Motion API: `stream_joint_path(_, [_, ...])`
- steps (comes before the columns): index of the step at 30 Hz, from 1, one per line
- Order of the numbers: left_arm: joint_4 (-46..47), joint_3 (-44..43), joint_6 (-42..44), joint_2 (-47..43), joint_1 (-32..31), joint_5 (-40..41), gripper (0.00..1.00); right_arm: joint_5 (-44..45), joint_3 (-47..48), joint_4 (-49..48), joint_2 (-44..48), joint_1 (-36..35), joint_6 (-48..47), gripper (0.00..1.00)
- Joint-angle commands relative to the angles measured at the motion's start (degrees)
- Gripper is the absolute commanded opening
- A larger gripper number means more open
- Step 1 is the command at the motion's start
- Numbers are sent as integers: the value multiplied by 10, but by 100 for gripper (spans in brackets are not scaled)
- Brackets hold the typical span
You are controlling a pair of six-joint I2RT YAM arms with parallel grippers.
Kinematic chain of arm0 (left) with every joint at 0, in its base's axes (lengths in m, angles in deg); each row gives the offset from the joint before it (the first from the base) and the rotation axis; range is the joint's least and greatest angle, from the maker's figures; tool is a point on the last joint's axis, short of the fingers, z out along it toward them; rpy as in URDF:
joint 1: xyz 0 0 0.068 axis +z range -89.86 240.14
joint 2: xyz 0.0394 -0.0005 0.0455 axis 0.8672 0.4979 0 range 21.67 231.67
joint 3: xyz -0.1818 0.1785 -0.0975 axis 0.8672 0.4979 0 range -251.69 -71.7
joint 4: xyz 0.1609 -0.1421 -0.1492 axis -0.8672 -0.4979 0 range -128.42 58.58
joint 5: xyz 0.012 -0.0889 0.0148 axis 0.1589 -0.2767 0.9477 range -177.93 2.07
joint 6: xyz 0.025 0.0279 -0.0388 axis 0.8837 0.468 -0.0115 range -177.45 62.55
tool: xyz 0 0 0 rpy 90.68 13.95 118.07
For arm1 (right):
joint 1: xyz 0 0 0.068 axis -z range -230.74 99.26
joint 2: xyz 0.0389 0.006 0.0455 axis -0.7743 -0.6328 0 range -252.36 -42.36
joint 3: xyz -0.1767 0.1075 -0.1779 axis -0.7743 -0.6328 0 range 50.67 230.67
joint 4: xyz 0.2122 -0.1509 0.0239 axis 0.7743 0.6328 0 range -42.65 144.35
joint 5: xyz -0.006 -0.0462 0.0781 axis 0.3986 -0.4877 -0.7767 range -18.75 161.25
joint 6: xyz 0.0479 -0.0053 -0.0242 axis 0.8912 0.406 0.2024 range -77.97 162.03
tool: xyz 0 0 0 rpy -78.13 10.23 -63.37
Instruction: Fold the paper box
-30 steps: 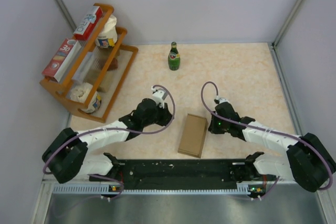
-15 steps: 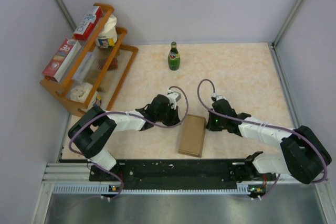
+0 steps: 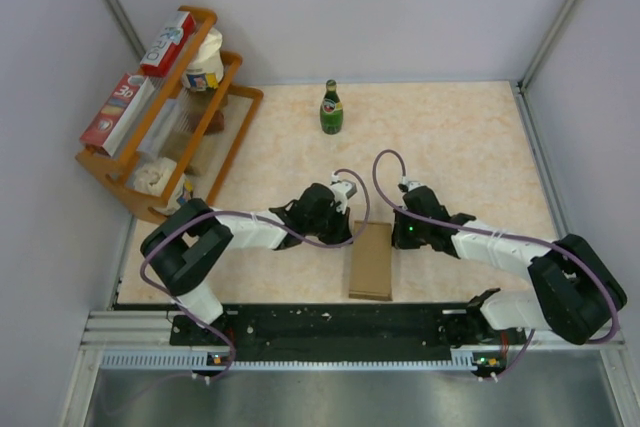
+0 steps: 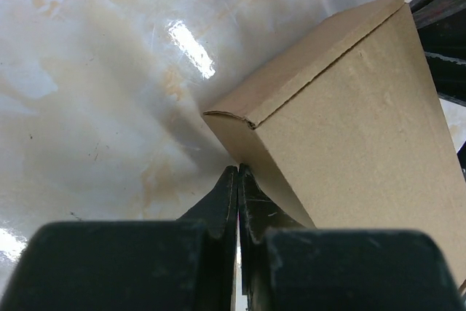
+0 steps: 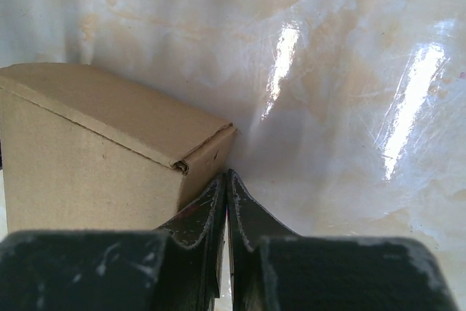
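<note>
1. The paper box point(image 3: 371, 261) lay folded shut on the surface point(image 3: 470, 147), near centre.
2. The left hand point(image 4: 238, 172) and right hand point(image 5: 226, 178), each pressed together and empty, had closed in on its far corners.
3. The box had turned squarer; the task was judged nearly complete.

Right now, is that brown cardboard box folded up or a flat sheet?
Folded up: the paper box is a closed carton, its end flap shut in both wrist views.
</note>
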Motion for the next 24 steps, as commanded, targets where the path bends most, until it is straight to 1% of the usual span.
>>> stream_joint_path(1, [33,-30,-4,3,-18,-6,0,-44,28,-43,-1,-9,3,4])
stream_joint_path(5, [-5,-3,-12,-30,-3,56,0,31,29,33,27,-9,0,4])
stream_joint_path(9, [-58,30,-27,-87,5,122,0,102,18,128,90,-8,21,0])
stream_joint_path(11, [-75,46,-37,-116,4,134,0,105,8,161,118,-10,33,0])
stream_joint_path(15, [-77,87,-66,-165,-12,129,0,78,-22,190,166,-22,75,0])
stream_joint_path(20, [-87,118,-112,-207,-77,148,0,80,-55,206,211,-82,156,0])
stream_joint_path(21, [-85,127,-122,-213,-93,171,0,83,-62,209,217,-92,169,0])
stream_joint_path(22, [-82,136,-134,-216,-105,174,0,86,-68,210,221,-104,183,0])
stream_joint_path(24, [-67,152,-151,-221,-117,177,0,86,-78,209,226,-125,207,0])
